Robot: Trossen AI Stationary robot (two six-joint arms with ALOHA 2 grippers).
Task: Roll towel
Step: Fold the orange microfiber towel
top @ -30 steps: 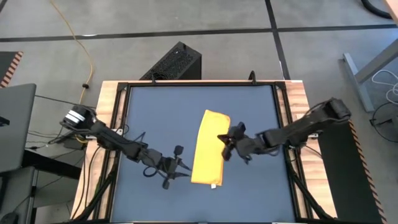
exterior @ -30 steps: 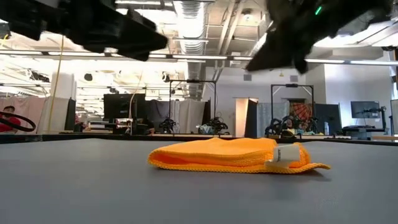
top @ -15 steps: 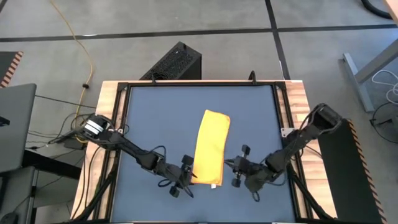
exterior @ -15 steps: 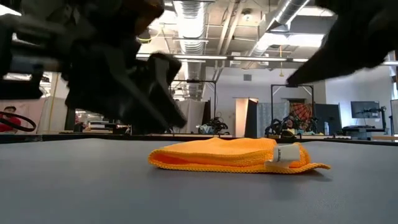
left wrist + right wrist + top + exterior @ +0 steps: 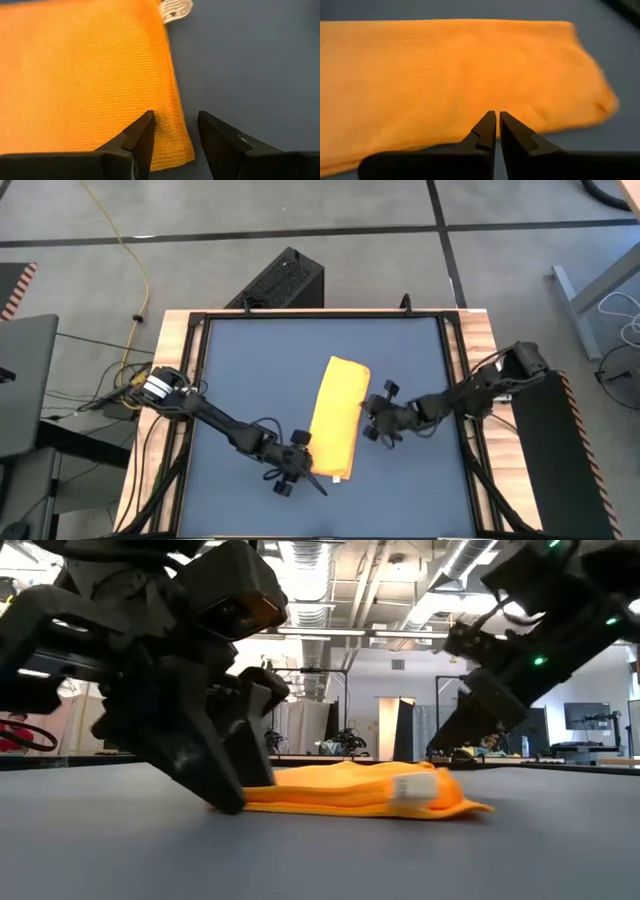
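— What did we have on the left side?

— Our left gripper (image 5: 300, 470) sat low at the near left corner of the towel (image 5: 338, 417). In the left wrist view its fingers (image 5: 141, 138) stood spread, one over the cloth's hem and one over bare tabletop (image 5: 240, 370), with nothing pinched between them.

— And the towel itself?

— It lay near the middle of the dark blue tabletop as a long folded strip running from the far side toward us, tilted a little. The white tag (image 5: 175, 9) stuck out at the near end.

— How did we judge it would handle?

— Light, soft and limp, we thought. The low view showed it lying nearly flat with a knitted edge, so it would likely bunch or drag across the surface rather than turn over stiffly. We judged the near short edge, at its two corners, the place to take hold, so the roll could start even.

— And on the right?

— Our right gripper (image 5: 374, 423) hung just beside the towel's long right edge, about midway along. Its fingers (image 5: 487, 131) were pressed nearly together, gripping nothing.
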